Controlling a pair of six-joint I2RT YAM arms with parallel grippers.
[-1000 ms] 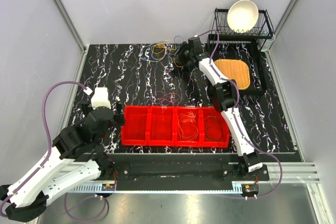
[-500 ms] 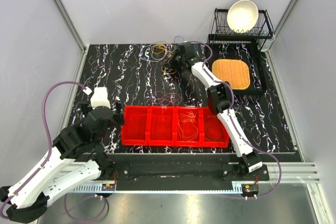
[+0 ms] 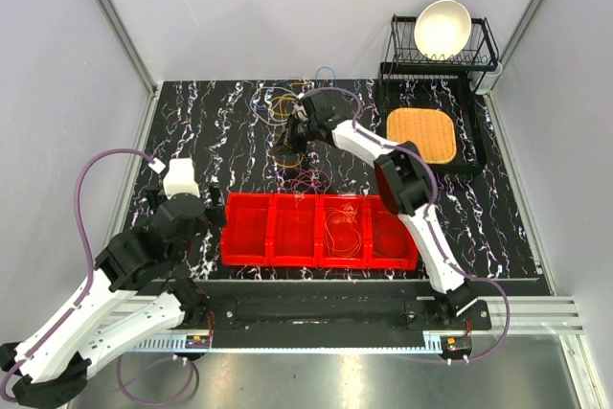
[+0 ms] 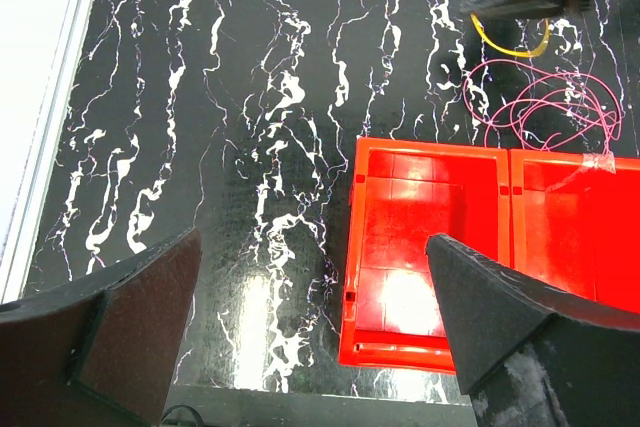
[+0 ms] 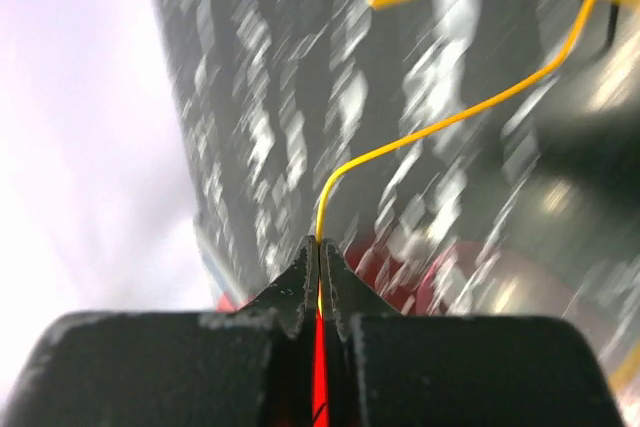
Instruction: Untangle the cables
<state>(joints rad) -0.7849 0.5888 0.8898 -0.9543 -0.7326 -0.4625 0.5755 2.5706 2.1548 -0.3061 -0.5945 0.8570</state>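
The cables lie in a loose tangle at the back middle of the black marble table. My right gripper hangs just in front of that tangle. Its jaws are shut on a thin yellow cable that curves away from the tips. In the left wrist view the same yellow cable loops under the right gripper. A pink cable lies coiled by the back rim of the red bin. My left gripper stays open and empty, above the bin's left end.
The red bin has several compartments, and thin cables lie in the right-hand ones. At the back right stand a dish rack with a white bowl and a black tray holding an orange woven mat.
My right gripper has shut on the yellow cable and swung left and toward the front, drawing the cable out of the tangle. The left arm has not moved.
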